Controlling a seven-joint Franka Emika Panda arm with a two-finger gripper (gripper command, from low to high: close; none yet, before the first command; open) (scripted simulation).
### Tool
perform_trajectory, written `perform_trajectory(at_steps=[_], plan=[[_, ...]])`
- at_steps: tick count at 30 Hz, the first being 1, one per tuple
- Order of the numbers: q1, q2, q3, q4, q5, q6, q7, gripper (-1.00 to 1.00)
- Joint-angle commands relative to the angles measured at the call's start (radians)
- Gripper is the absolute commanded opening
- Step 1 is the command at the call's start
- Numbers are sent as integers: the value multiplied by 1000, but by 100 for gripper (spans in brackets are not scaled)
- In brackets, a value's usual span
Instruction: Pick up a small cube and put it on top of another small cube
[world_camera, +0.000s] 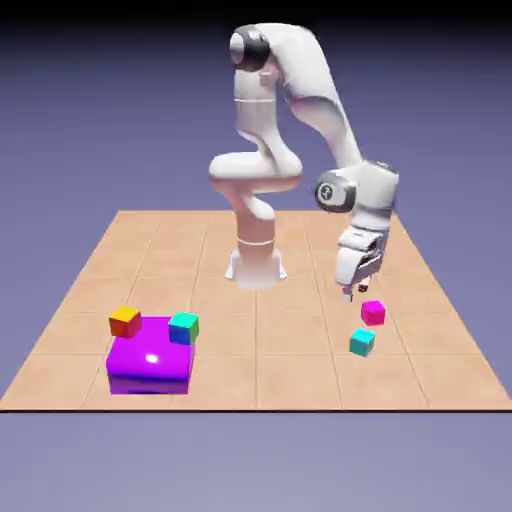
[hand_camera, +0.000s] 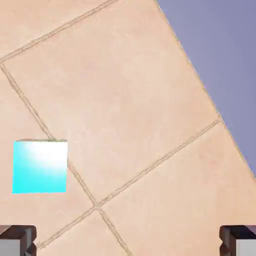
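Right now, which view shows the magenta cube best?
The exterior view: the magenta cube shows there on the tabletop, beyond the cyan cube, near the gripper. The hand view doesn't show it, only the cyan cube, tabletop, backdrop and open fingertips.

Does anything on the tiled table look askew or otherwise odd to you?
Nothing looks spilled or damaged; only the small orange cube seems odd, perched at the far corner of the wide, glossy purple block, possibly overhanging its edge.
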Motion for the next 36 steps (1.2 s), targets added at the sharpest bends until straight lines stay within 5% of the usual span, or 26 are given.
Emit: perform_trajectory(at_steps=[1,8,16,17,24,36], plan=[[19,36,34,13,-27,-33,-6,0],[79,290,269,107,-219,-260,-49,0],[158,477,115,121,-458,-183,101,0],[158,477,115,121,-458,-183,101,-100],[62,290,256,112,-197,-271,-21,-100],[-272,124,-122,152,325,-313,492,-100]])
